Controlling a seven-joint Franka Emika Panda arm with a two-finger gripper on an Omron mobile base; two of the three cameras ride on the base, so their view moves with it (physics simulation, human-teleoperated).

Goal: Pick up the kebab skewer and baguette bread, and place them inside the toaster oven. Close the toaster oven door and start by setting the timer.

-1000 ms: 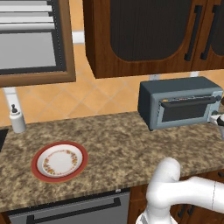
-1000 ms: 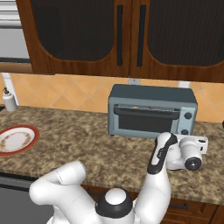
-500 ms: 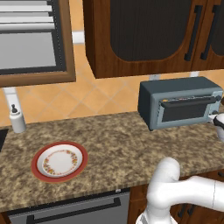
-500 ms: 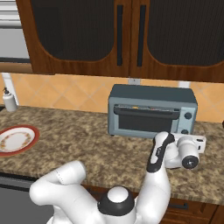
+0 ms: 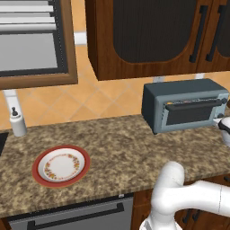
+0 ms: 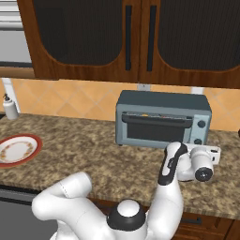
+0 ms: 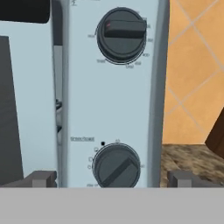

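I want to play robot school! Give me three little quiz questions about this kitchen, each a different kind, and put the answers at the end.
1. True or false: the toaster oven door is shut.
2. How many knobs does the hand view show on the toaster oven, between the tips of the claw? A) one B) two C) four
3. Fill in: the red-rimmed plate on the counter has ____ on it.

Key
1. False. The glass panel leans out slightly at the top.
2. B. The upper knob and the lower knob sit one above the other.
3. Nothing. Only its printed pattern shows.
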